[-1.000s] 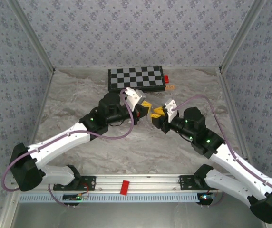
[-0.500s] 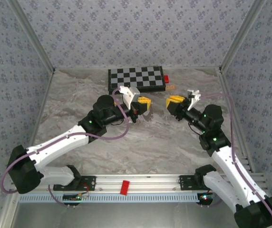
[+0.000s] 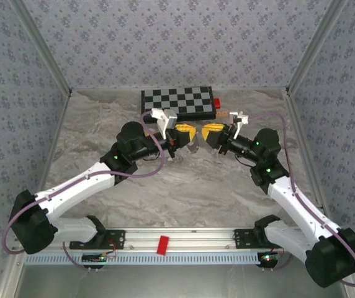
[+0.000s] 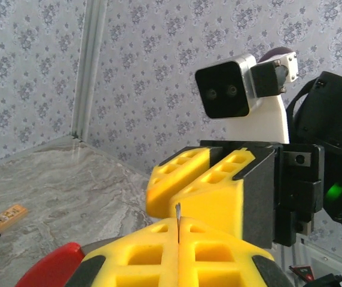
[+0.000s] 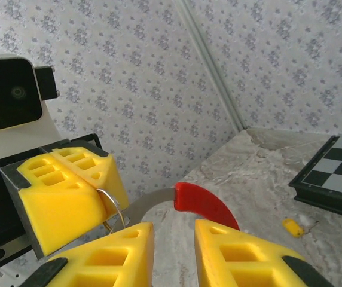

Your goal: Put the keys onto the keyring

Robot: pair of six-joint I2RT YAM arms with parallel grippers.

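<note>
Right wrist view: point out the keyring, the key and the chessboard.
keyring (image 5: 202,202), right wrist view, its red section
key (image 5: 292,226), right wrist view, its yellow body
chessboard (image 5: 336,172), right wrist view, its chequered top

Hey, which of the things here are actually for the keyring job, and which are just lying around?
For the job:
- keyring, pinched in the left tool
- key, lying loose

Just lying about:
- chessboard
- red block at its right end
</note>
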